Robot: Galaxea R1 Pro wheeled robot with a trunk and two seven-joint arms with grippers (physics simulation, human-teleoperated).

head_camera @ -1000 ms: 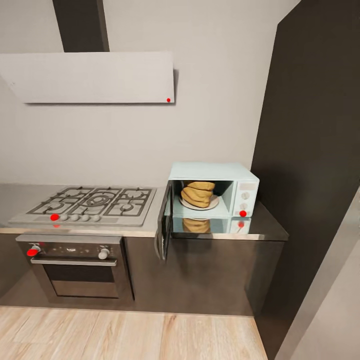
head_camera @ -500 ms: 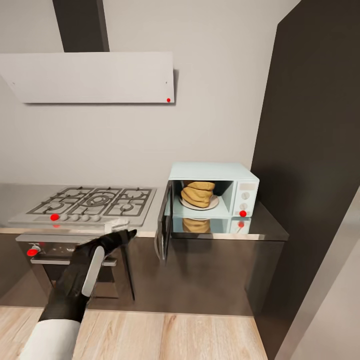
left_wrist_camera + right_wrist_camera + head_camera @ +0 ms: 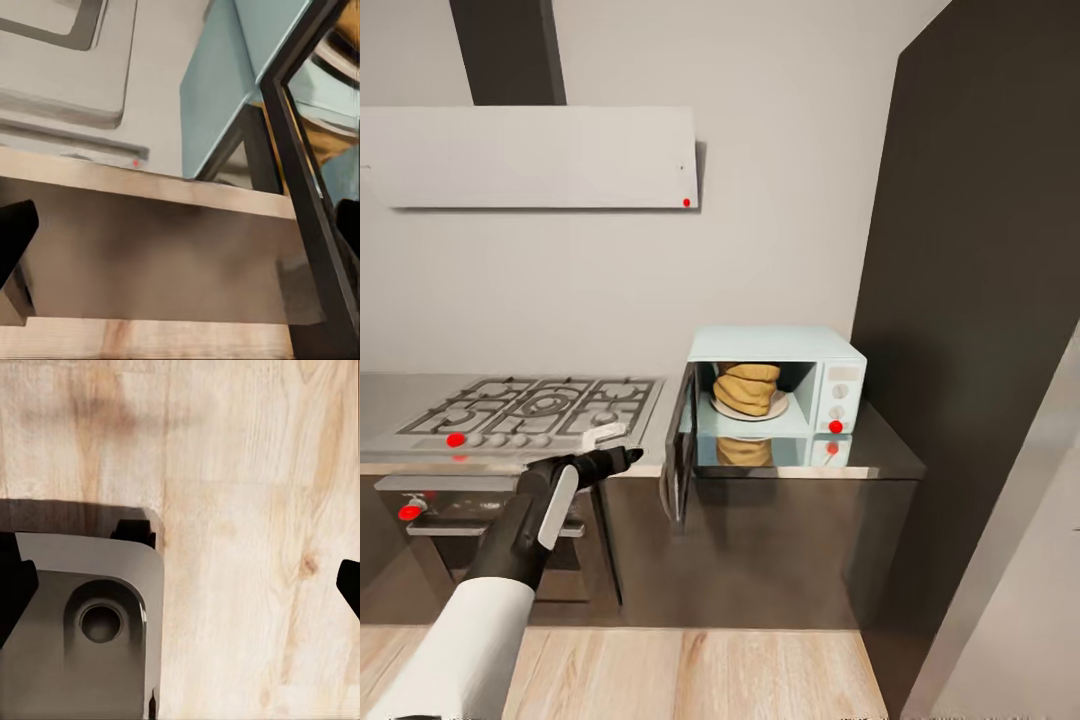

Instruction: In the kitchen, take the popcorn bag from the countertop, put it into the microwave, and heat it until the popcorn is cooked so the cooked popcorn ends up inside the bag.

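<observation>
I'm facing a kitchen w/ pale grey walls, dark brown cabinets and a long glossy grey countertop (image 3: 880,455). The tall golden-brown paper popcorn bag (image 3: 746,388) w/ ringed folds sits inside the small pale mint-blue microwave (image 3: 778,388), on a pale round plate (image 3: 777,408) in the cavity; its reflection shows on the counter below. The microwave's dark glass door (image 3: 680,455) hangs wide open toward the hob side. Two white knobs on the control panel, a red dot under them; any writing there is too small for me to read.

Left of the microwave: a steel gas hob (image 3: 525,408) w/ a row of knobs, a steel oven (image 3: 480,530) under it, a flat pale hood (image 3: 530,157) above. No brand legible on any of them.

My left gripper (image 3: 622,458) is out in front of the counter edge, between oven and door, near the door but apart from it. In the left wrist view its dark fingertips (image 3: 15,232) stand well apart, nothing between them, door frame (image 3: 300,187) ahead.

Right gripper (image 3: 180,585): tips spread at both edges of its wrist view, empty, over the light wood floor (image 3: 247,472) and a grey part of the robot base (image 3: 90,630).
</observation>
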